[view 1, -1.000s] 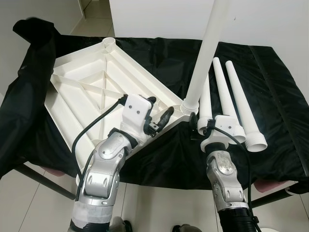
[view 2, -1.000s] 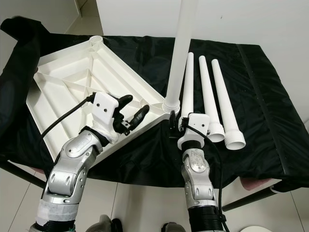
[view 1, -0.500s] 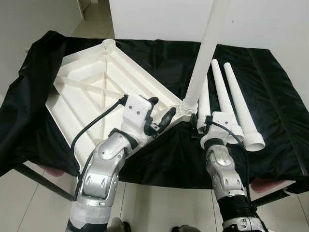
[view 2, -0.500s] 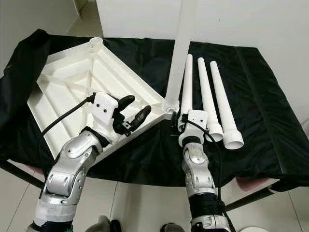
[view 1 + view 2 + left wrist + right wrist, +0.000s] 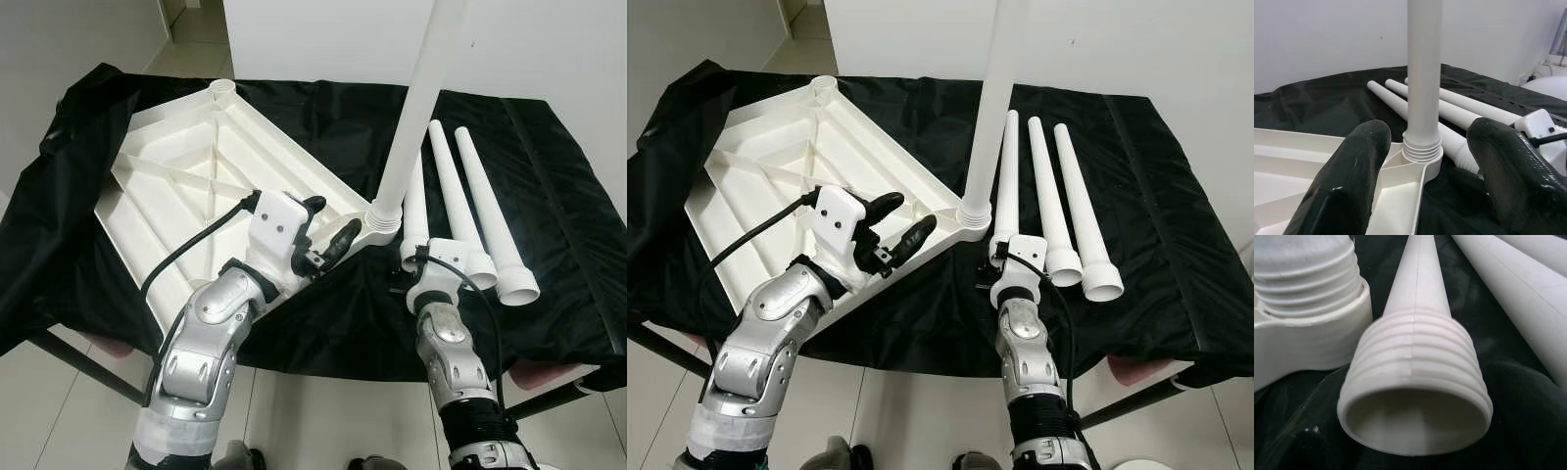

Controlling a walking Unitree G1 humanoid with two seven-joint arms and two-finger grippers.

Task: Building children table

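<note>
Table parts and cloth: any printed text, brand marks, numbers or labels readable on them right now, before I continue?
None readable.
White tabletop, lying underside up: plain ribs, no marking.
Upright leg screwed into its corner socket: plain.
Three loose legs on the black cloth: only thread ridges, no lettering.
Left gripper and right gripper housings: no legible label.

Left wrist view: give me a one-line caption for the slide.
Open left gripper faces the upright leg seated in the tabletop's corner socket; three loose legs lie behind on black cloth.

Left arm: your silver forearm is raised, bent at the wrist.
Left gripper (image 5: 329, 227): fingers (image 5: 1347, 181) spread wide apart.
Right gripper (image 5: 1004, 257): low, forearm reaching straight forward.
</note>
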